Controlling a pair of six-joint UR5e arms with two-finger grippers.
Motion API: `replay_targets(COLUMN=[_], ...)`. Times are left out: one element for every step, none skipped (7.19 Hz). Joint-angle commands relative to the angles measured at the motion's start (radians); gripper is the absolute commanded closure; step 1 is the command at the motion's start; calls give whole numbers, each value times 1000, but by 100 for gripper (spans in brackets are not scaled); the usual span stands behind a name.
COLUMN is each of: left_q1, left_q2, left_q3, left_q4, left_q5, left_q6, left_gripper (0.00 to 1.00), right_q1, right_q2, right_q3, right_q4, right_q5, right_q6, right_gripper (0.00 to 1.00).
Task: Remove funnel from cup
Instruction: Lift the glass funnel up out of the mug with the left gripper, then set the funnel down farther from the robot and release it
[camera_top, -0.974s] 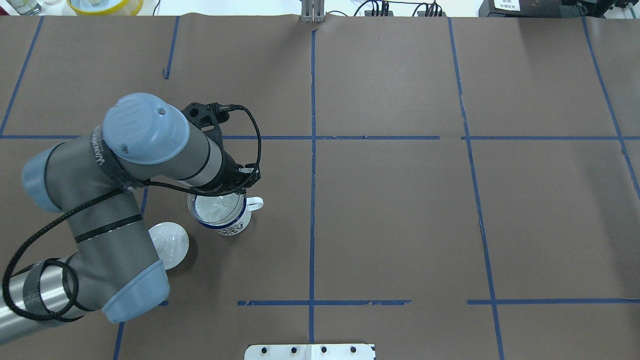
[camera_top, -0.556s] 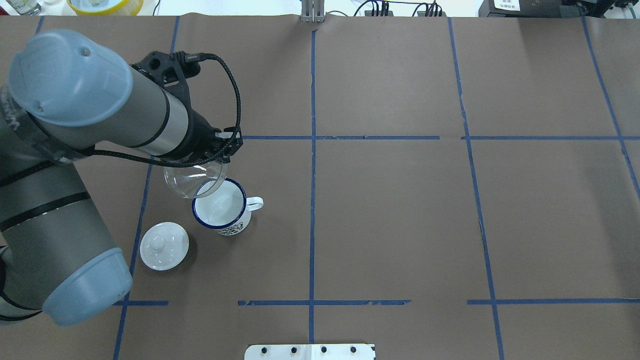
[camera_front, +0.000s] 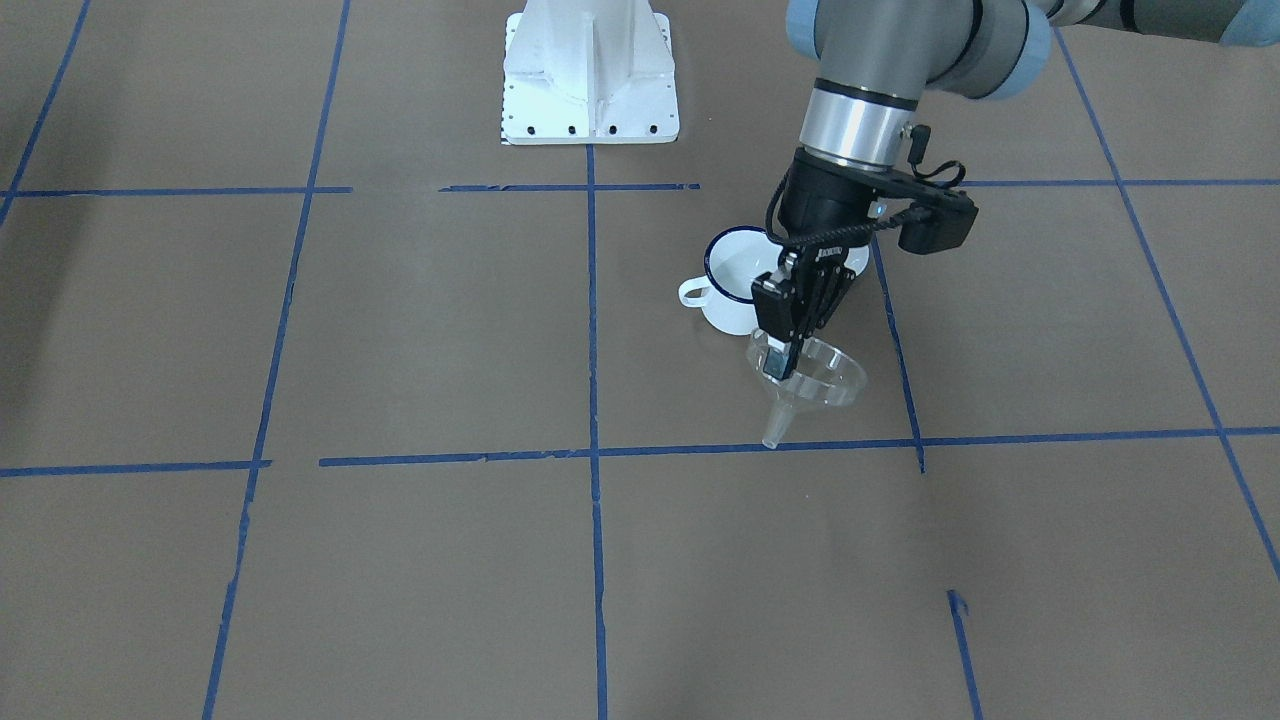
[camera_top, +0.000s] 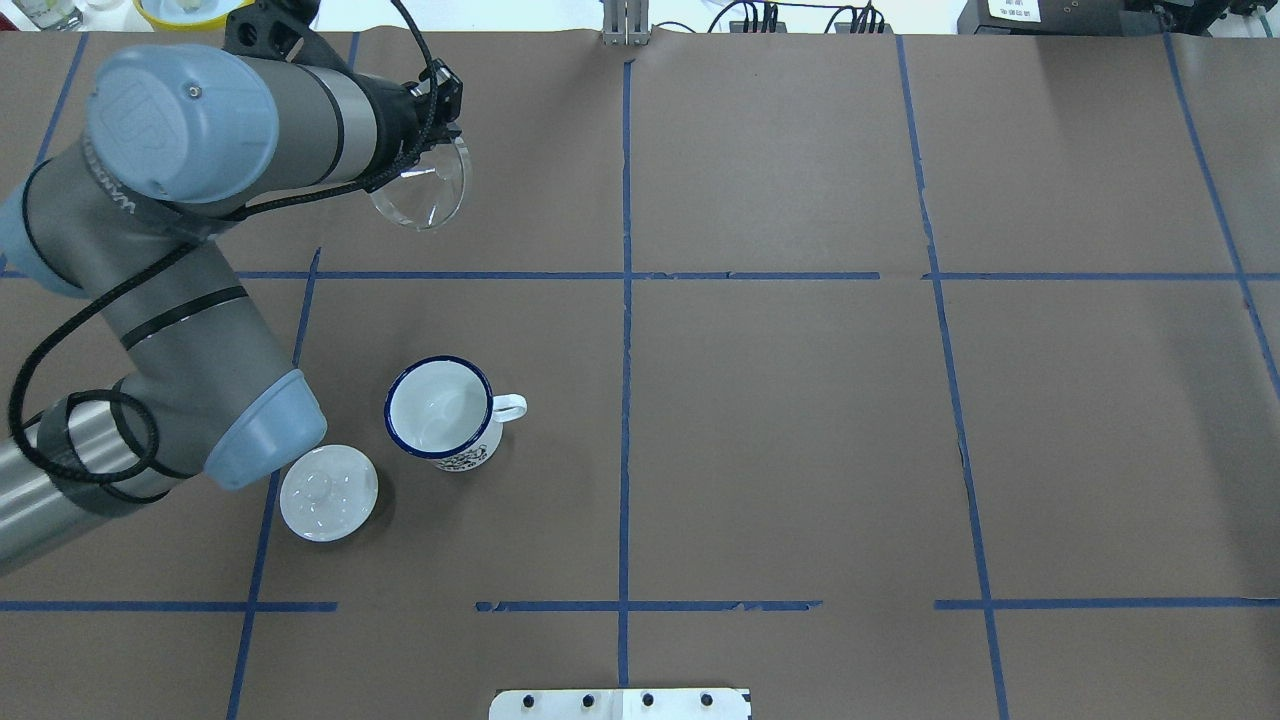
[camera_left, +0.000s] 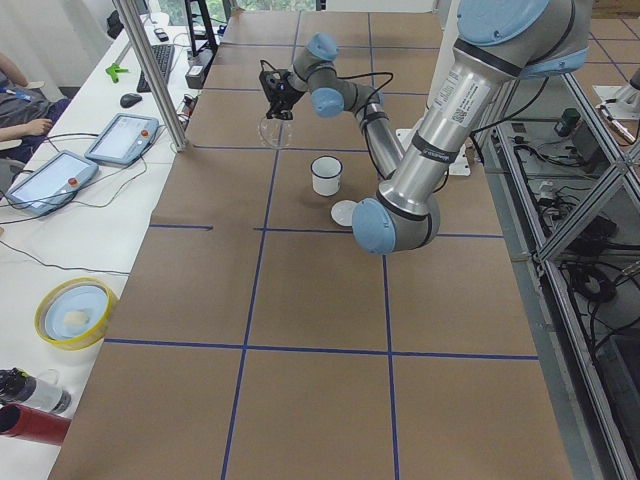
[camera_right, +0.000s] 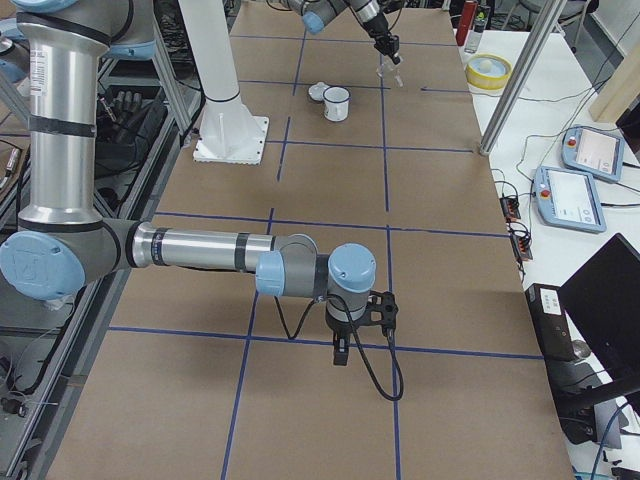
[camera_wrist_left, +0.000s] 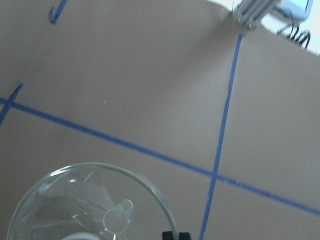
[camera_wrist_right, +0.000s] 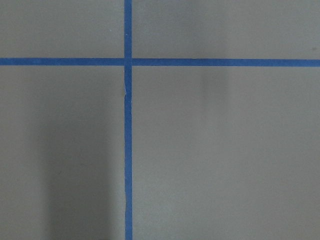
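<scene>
The clear funnel (camera_top: 420, 190) hangs in the air over the brown table, well beyond the cup and apart from it. My left gripper (camera_top: 437, 130) is shut on the funnel's rim; in the front view its fingers (camera_front: 778, 345) pinch the near wall of the cone (camera_front: 815, 378), stem pointing down. The left wrist view shows the funnel (camera_wrist_left: 90, 207) from above. The white cup (camera_top: 440, 410) with a blue rim stands upright with nothing in it (camera_front: 738, 272). My right gripper (camera_right: 340, 350) shows only in the exterior right view, low over the table, and it is open and empty.
A white domed lid (camera_top: 328, 492) lies left of the cup. A yellow bowl (camera_top: 210, 10) sits past the table's far edge. The white robot base (camera_front: 590, 75) stands at the near edge. Tablets (camera_left: 120, 138) and a person's hand (camera_left: 35, 128) are at a side table.
The left gripper lifted the funnel out of the cup and carried it toward the far side of the table. The cup and lid stayed put.
</scene>
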Motion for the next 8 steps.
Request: replay_targets(left_q1=[-7, -2, 4, 19, 25, 31, 32, 32], left_q2=[-1, -11, -28, -40, -39, -39, -34, -31], left_q3=[272, 387, 467, 532, 539, 539, 539, 536], left_q4=[-253, -342, -393, -436, -452, -450, -449, -447], left_q5=[171, 227, 256, 273, 278, 278, 278, 278], left_q6=[-206, -244, -268, -272, -272, -266, -255, -227], left_gripper=[100, 100, 100, 100, 100, 99, 68, 38], right_q1=[0, 0, 0, 0, 0, 0, 0, 0], right_q2=[0, 0, 0, 0, 0, 0, 0, 0], right_q3=[0, 0, -1, 0, 0, 0, 0, 0], right_q4=[0, 0, 0, 0, 0, 0, 0, 0], right_q5=[0, 0, 0, 0, 0, 0, 0, 0], right_q6=[0, 0, 0, 0, 0, 0, 0, 0], right_gripper=[0, 0, 0, 0, 0, 0, 0, 0])
